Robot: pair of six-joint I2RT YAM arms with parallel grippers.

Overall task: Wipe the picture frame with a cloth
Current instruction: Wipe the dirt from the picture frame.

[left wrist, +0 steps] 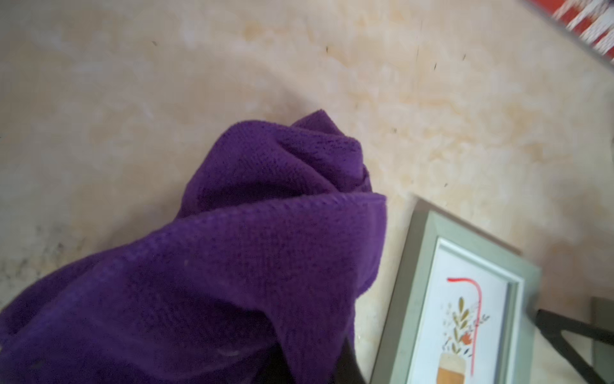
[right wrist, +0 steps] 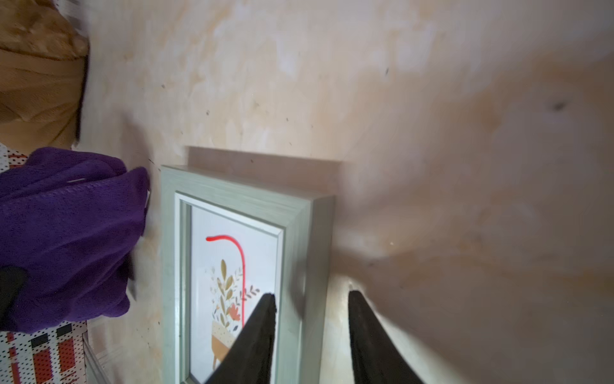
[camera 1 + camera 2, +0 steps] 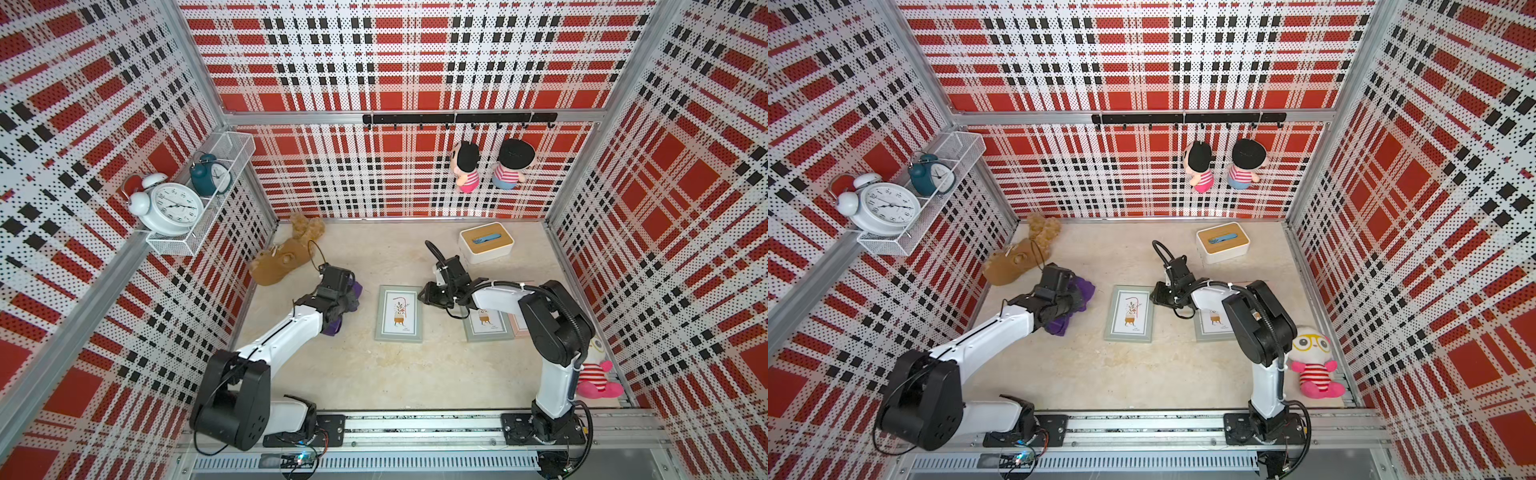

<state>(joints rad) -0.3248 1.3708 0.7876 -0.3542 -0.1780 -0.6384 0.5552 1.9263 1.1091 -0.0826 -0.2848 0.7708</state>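
So wiping hasn't started, I reckon: the left gripper (image 3: 341, 302) is pinched tight on the bunched purple cloth (image 3: 332, 328), left of centre, just beside the picture frame (image 3: 399, 313) mid-picture. Meanwhile the right gripper (image 2: 311, 294) is spread astride the frame's edge. Whole wipe left to do.

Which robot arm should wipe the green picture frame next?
Left, I'd say. The left gripper is shut on the purple cloth beside the picture frame; the right gripper straddles the frame's edge, with no cloth.
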